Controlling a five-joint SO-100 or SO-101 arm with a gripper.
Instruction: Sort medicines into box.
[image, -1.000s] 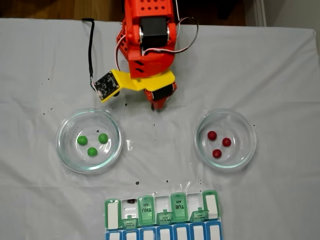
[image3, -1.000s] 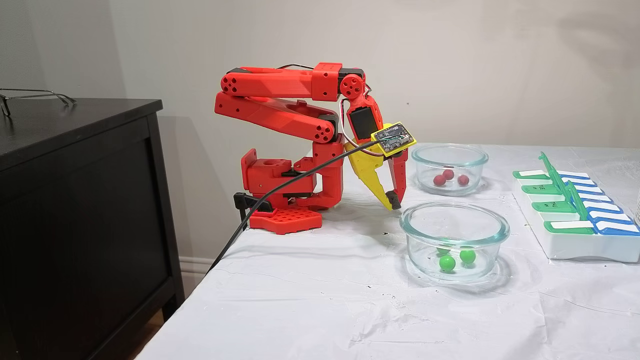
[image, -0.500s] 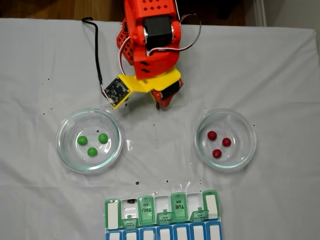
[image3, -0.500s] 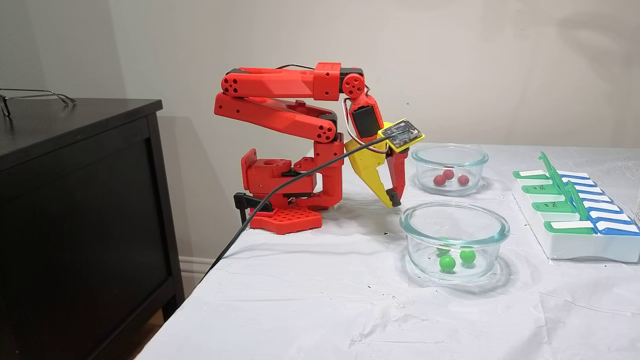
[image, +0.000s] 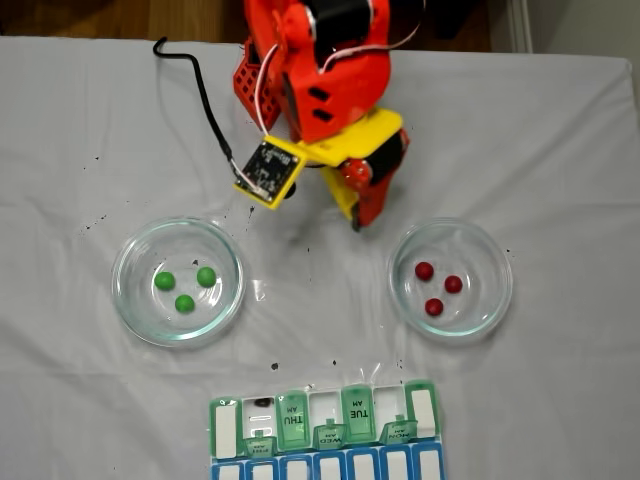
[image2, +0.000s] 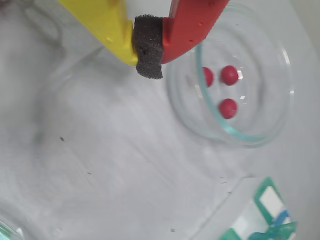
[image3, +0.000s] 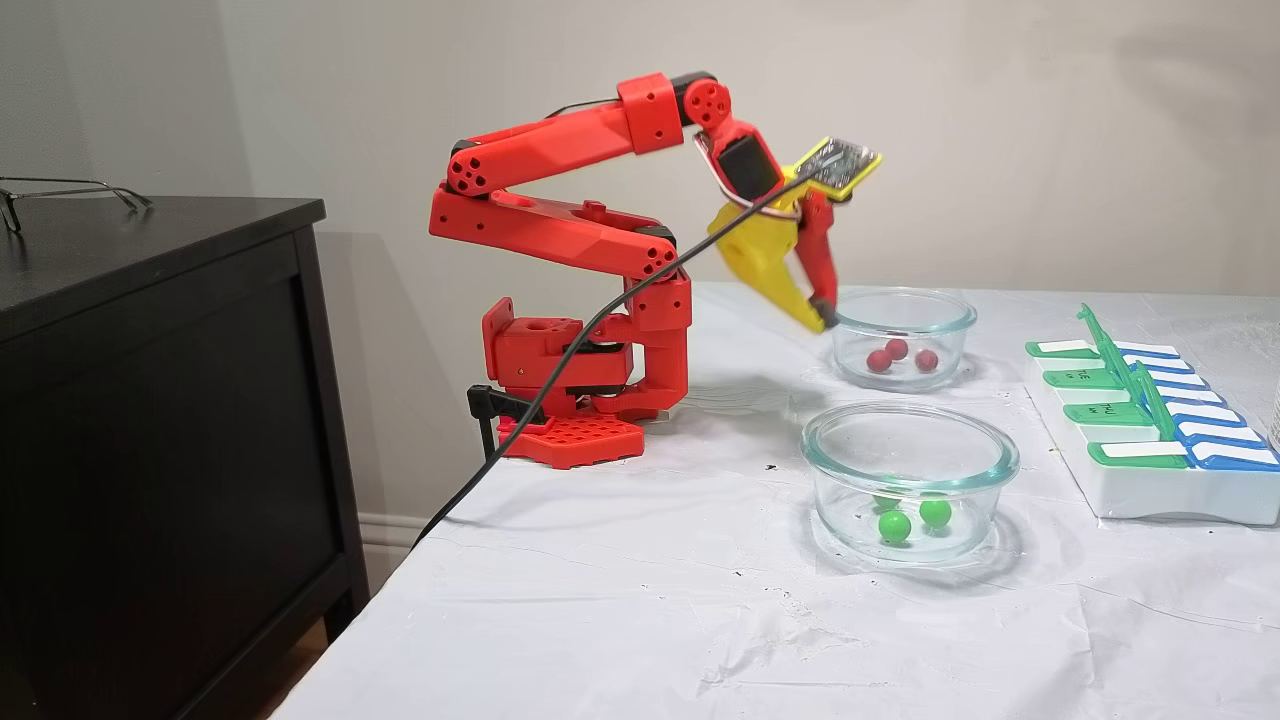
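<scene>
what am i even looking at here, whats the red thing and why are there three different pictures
The red thing is a small robot arm clamped to a table covered in white cloth. Its tip is a gripper: a yellow and a red finger whose jaws are shut on nothing but their own dark foam pad.

One fixed view looks straight down, another looks from the side, and the wrist view rides on the arm itself.

On the cloth stand two glass bowls: one with three green balls, one with three red balls, which the gripper hangs beside. The weekly pill box has some of its green lids flipped open. Nothing is held yet.
</scene>
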